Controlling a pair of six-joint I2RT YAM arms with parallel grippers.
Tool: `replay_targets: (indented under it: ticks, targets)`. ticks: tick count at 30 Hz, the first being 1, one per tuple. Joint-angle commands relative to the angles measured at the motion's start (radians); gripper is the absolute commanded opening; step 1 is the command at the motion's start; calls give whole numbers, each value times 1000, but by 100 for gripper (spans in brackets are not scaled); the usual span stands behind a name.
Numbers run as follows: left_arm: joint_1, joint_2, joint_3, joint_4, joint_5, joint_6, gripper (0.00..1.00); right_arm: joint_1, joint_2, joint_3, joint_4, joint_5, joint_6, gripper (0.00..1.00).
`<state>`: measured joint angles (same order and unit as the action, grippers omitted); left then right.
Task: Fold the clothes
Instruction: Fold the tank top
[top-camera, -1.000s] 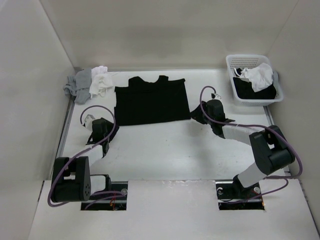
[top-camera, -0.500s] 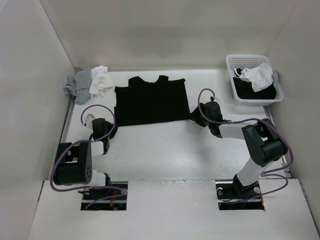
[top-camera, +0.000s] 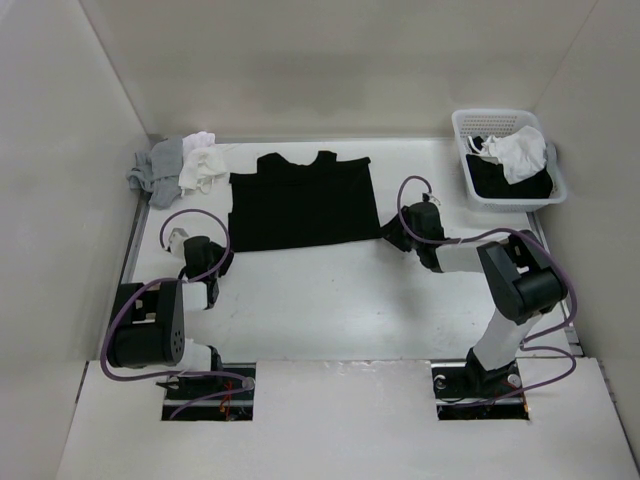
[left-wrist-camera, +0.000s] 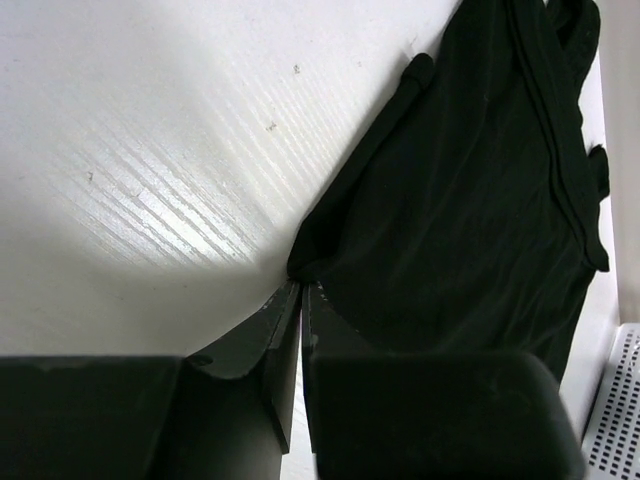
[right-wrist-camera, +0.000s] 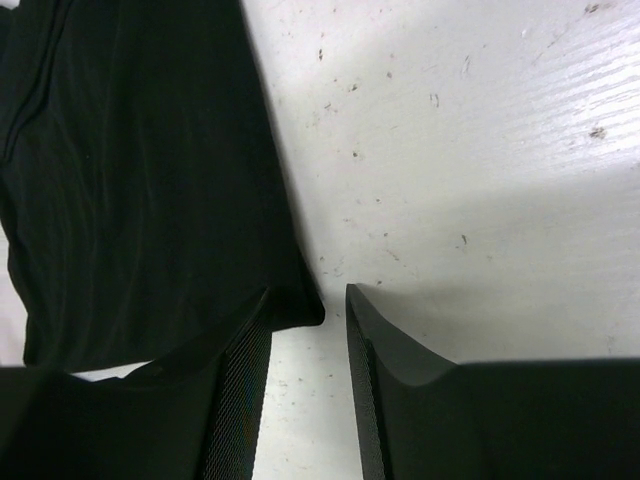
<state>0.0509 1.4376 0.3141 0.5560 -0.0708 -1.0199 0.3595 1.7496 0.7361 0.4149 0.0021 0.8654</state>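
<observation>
The clothes (top-camera: 300, 200), a plain black sleeveless top, lie flat at mid-table with the neck to the far side. My left gripper (top-camera: 226, 252) is at its near left corner. In the left wrist view the left gripper (left-wrist-camera: 302, 285) is shut, and the corner of the clothes (left-wrist-camera: 470, 200) bunches right at its tips. My right gripper (top-camera: 387, 234) is low at the near right corner. In the right wrist view the right gripper (right-wrist-camera: 306, 293) is open, and the corner of the clothes (right-wrist-camera: 150, 180) lies under its left fingertip (right-wrist-camera: 250, 330), reaching into the gap.
A white basket (top-camera: 470, 125) holding white and black garments stands at the back right; its edge (left-wrist-camera: 625, 400) shows in the left wrist view. A pile of grey and white garments (top-camera: 175, 168) lies at the back left. Walls enclose the table on three sides.
My left gripper has shut on the near left corner of the top, and that arm has moved only a little. My right gripper has lowered at the near right corner.
</observation>
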Motion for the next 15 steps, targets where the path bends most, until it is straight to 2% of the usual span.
replay_targets:
  ticks: [1,5,6,9,15]
  targets:
    - [4,3,-12,70,0,-6,3,-1,13,9,18,-34,20,42]
    - [7,1,-10,73,0,-8,1,-3,37,26,33,-54,26,43]
    - [7,0,-10,74,3,-15,1,-3,45,35,29,-60,26,41]
    - [1,-26,-13,79,16,-23,0,-3,56,48,27,-71,35,20]
    - [-9,-146,-3,27,16,-16,0,-9,31,31,50,-77,41,4]
